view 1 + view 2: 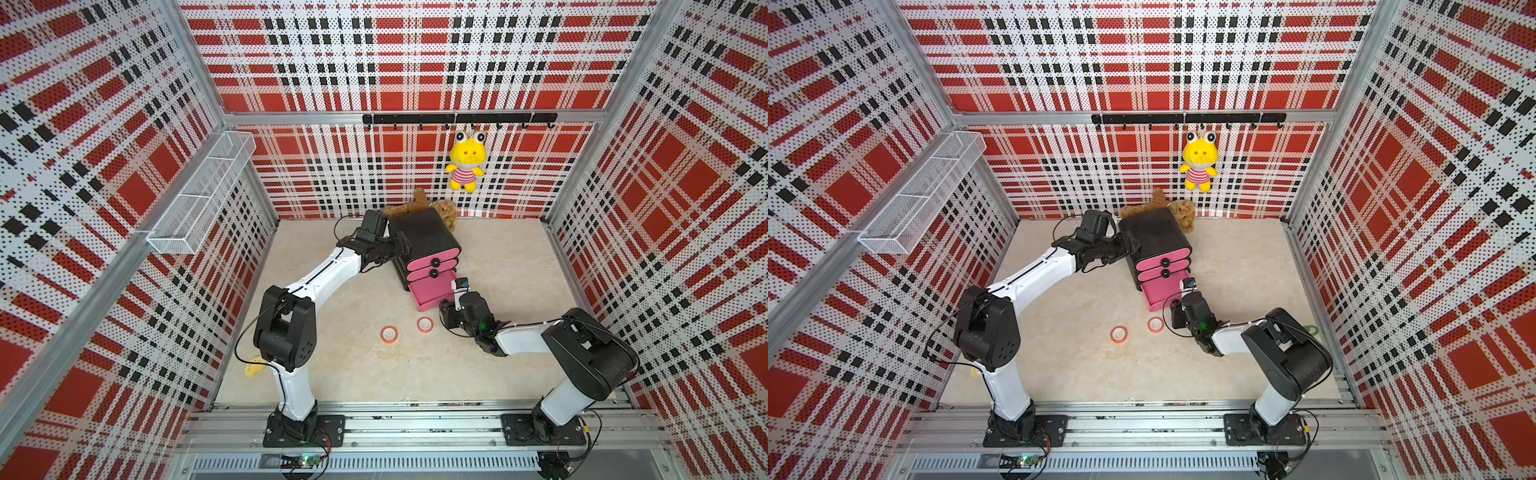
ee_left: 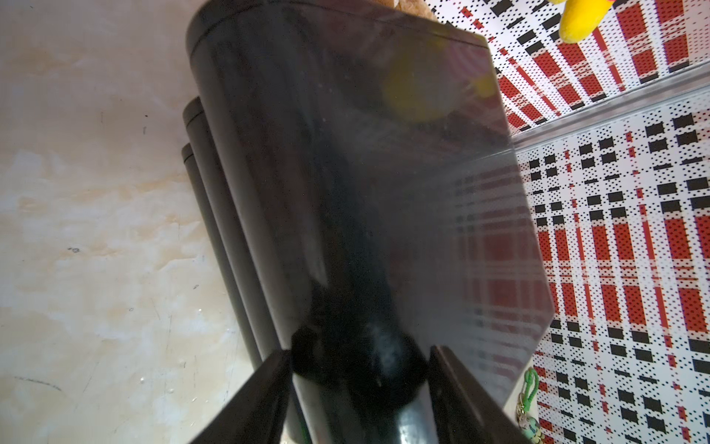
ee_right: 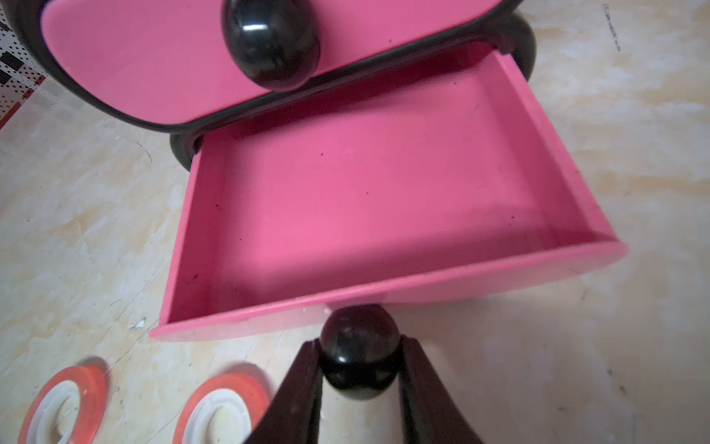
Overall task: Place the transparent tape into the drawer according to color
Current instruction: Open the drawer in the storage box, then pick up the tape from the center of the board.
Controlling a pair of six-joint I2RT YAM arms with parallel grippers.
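Tape: one red-orange tape ring (image 1: 389, 334) and a second ring (image 1: 425, 324) are lying flat on the floor (image 1: 374, 374), side by side but apart, near the bottom drawer's front edge.
Bottom drawer (image 3: 384, 184): standing pulled out of the drawer cabinet (image 1: 424, 239).
Right gripper (image 3: 359, 344): I'm pinching the drawer's knob (image 3: 359, 369).
Left gripper (image 2: 357, 355): I'm holding it still, part open, by the cabinet's top-tier side edge.
Room: bare floor is stretching from the rings to the front rail (image 1: 415, 405).

Shell of cabinet (image 2: 345, 173): black, glossy, smooth (mirrors plaid wall (image 2: 614, 230)). Its open drawer (image 3: 376, 184): pink, matt; knob (image 3: 359, 350) glossy black, hard-looking. R fingers (image 3: 296, 392): dark, matt. Surface (image 3: 77, 238): pale marble-look, smooth w/ fine scuffs. Two tape rings (image 3: 44, 411) (image 3: 199, 419): shiny red-orange film, white plastic-looking cores. Basket (image 1: 199, 191): white wire mesh, prob. metal. Frog toy (image 1: 465, 162): plush cloth.
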